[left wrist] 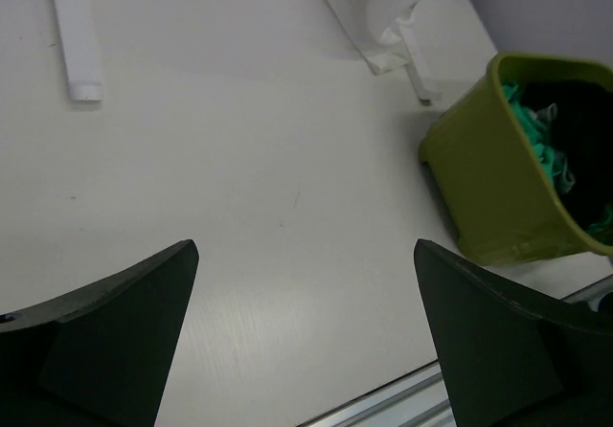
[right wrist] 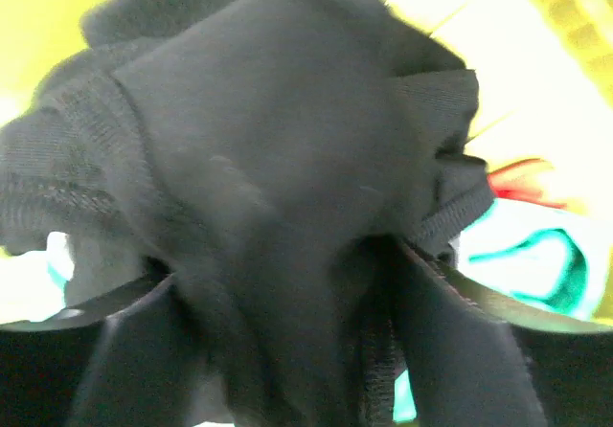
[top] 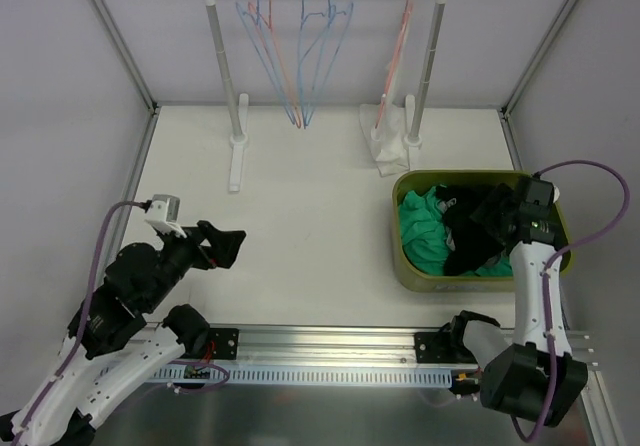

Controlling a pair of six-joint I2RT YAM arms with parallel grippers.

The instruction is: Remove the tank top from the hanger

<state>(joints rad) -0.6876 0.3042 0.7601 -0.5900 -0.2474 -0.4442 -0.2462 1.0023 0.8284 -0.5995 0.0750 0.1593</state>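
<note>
Tank top (top: 385, 138) hangs upright, forward-left of nearer right gripper (top: 495, 216); its hold on black cloth (right wrist: 287, 159) unclear. Left gripper (left wrist: 306, 350) gapes empty.

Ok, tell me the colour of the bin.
The bin is olive green, and it shows best in the left wrist view.
</note>
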